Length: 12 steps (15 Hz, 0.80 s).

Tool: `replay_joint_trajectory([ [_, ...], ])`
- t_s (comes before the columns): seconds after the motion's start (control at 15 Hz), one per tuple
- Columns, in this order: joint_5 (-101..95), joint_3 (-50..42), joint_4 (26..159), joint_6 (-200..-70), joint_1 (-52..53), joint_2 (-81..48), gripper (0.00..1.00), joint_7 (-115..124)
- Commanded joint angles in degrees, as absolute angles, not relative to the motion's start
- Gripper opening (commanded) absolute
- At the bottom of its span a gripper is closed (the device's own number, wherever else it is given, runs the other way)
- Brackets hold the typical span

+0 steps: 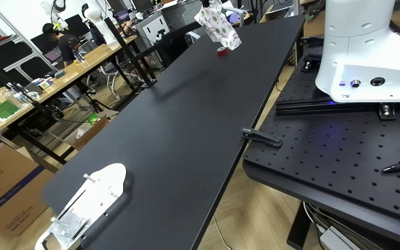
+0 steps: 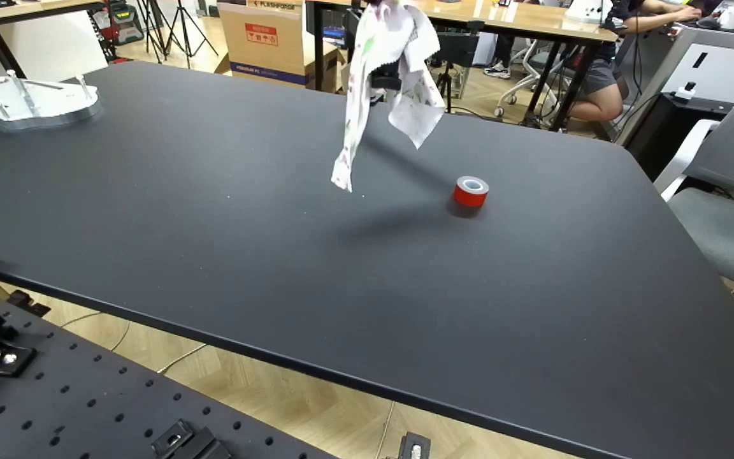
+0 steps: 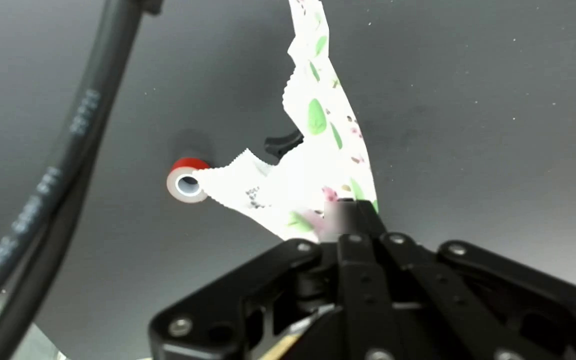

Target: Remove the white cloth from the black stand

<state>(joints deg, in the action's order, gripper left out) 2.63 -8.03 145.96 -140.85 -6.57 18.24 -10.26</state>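
Observation:
The white cloth, printed with green leaves and pink spots, hangs limp above the black table in both exterior views (image 1: 217,26) (image 2: 367,70). It fills the middle of the wrist view (image 3: 318,150). My gripper (image 3: 350,215) is shut on its upper part; its dark tip (image 1: 205,3) shows at the top edge of an exterior view. The black stand (image 1: 186,30) rises at the table's far edge, its bar reaching toward the cloth. A black piece shows behind the cloth (image 2: 385,83) and past its edge in the wrist view (image 3: 283,145). I cannot tell whether cloth and stand touch.
A red tape roll (image 1: 222,51) stands on the table (image 2: 246,223) near the cloth. A white oblong object with a grey middle and upright pegs (image 1: 92,198) lies at one table end. The white robot base (image 1: 359,52) stands on a perforated black bench.

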Motion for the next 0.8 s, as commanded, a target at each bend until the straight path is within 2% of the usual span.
replay_joint_trajectory([
  [0.0, 1.57, -6.42, 144.75, -139.16, -4.98, 21.5, 0.0, -9.57],
  [0.73, 8.83, -2.18, 140.52, -138.22, 4.51, 12.09, 0.0, -10.77],
])
